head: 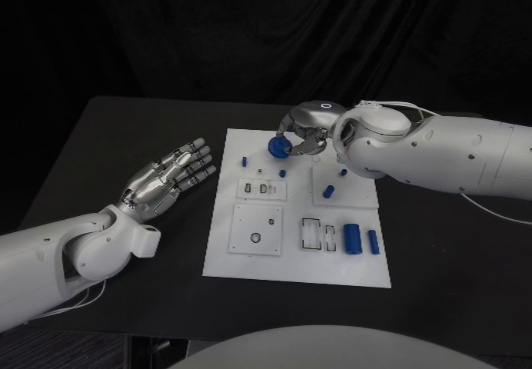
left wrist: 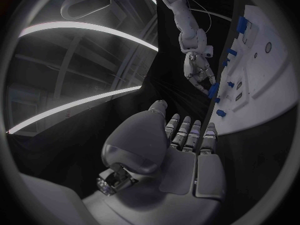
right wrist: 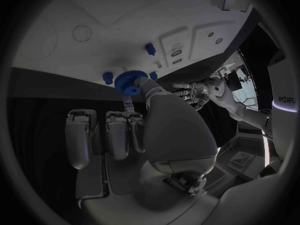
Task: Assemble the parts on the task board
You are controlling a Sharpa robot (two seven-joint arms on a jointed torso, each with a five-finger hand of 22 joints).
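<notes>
Right hand (head: 301, 137): holding a blue gear (head: 280, 147) in its fingertips, over the far edge of the white board (head: 251, 265).
Left hand (head: 168, 178): lying wide and flat, holding nothing, over the bench (head: 111, 138) beside the board.
Slip risk: the grip is looking shallow; the gear may be tilting or dropping.
Seating risk: a tilted gear could jam on its peg.

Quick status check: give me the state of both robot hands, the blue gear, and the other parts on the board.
Left robot hand: open, holding nothing, left of the task board.
Right robot hand: gripping the blue gear at the board's far edge.
Blue cylinder: lying on the board.
Blue peg: upright on the board.
</notes>
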